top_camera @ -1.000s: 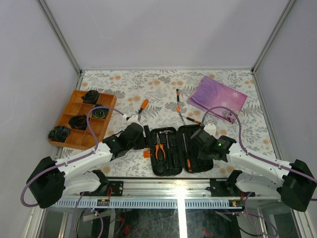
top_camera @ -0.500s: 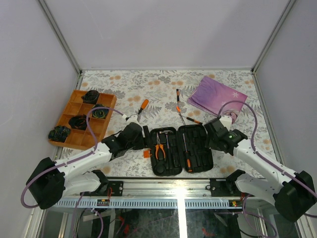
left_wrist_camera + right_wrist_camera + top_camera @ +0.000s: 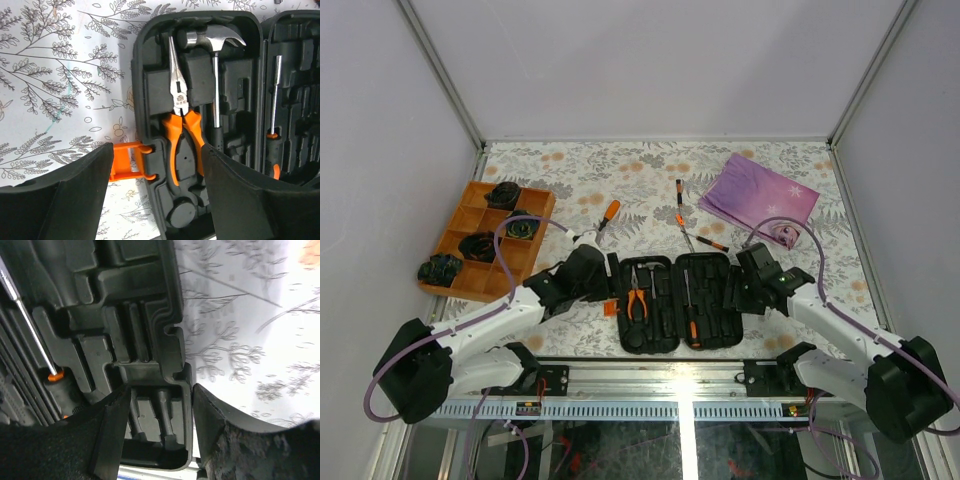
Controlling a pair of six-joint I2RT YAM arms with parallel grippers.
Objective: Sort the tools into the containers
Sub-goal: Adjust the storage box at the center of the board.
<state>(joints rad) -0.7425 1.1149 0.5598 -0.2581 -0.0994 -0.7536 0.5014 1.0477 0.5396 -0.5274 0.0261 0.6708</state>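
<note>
The black tool case [image 3: 715,300] lies open near the table's front. Orange-handled pliers [image 3: 182,130], a hammer [image 3: 215,42] and a screwdriver [image 3: 276,100] sit in its moulded slots. My left gripper [image 3: 157,200] is open over the case's left edge, one finger left of the orange latch [image 3: 127,160] and the other beside the pliers' handles. My right gripper [image 3: 160,435] is open astride the case's right wall [image 3: 185,390], its outer finger [image 3: 235,440] close against the outside. Loose screwdrivers [image 3: 608,212] [image 3: 679,192] [image 3: 708,242] lie behind the case.
An orange divided tray [image 3: 470,225] with black coiled lumps stands at the left. A purple cloth [image 3: 760,195] lies at the back right. Metal frame posts and grey walls bound the patterned table.
My right gripper opened, swung out to the right, then came back onto the case's right edge. The case has slid a little to the left. The left gripper stayed open.
</note>
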